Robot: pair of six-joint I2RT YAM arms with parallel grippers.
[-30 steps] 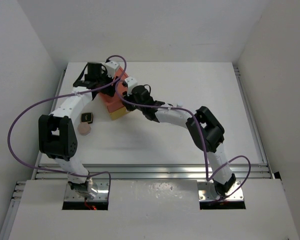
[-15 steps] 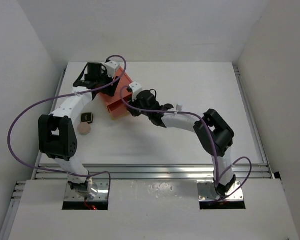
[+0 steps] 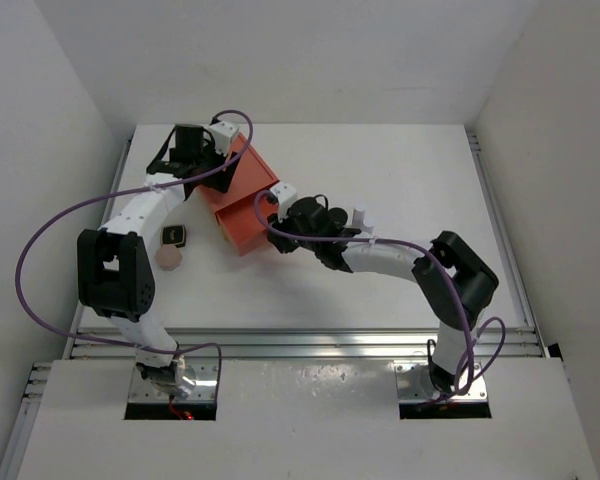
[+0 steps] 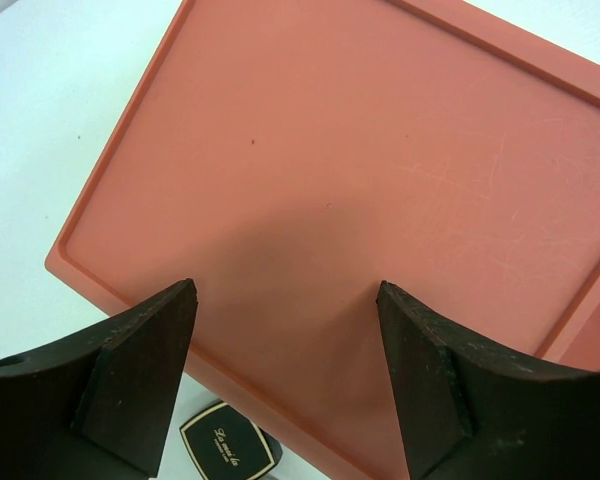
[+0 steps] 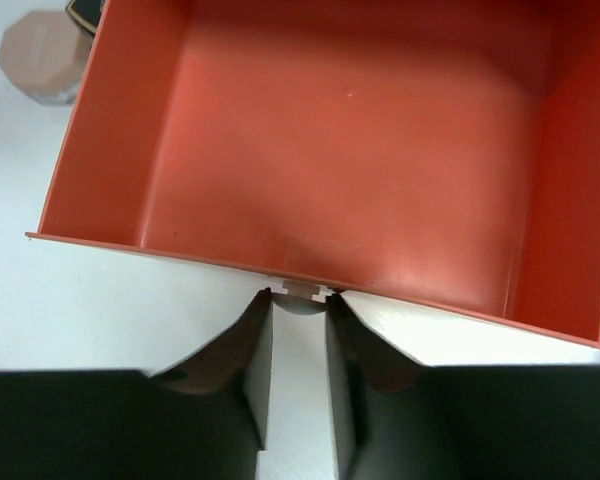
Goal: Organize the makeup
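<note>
The coral-red drawer box (image 3: 242, 172) stands at the back left. Its drawer (image 3: 250, 222) is pulled out and its inside (image 5: 340, 150) shows nothing in it. My right gripper (image 3: 278, 224) is shut on the small knob (image 5: 298, 292) at the drawer's front. My left gripper (image 3: 210, 165) is open, its jaws spread over the box's flat top (image 4: 360, 150). A small dark square case (image 3: 175, 236) and a round peach puff (image 3: 168, 257) lie on the table left of the box. The case also shows in the left wrist view (image 4: 225, 448). The puff (image 5: 42, 55) shows in the right wrist view.
A small white tube (image 3: 360, 214) stands on the table just behind my right forearm. A purple cable (image 3: 40, 250) loops out from the left arm. White walls close in the table at the back and on both sides.
My right gripper has drawn back toward the near right with the knob, and the drawer has slid out of the box. The left arm has stayed on the box.
</note>
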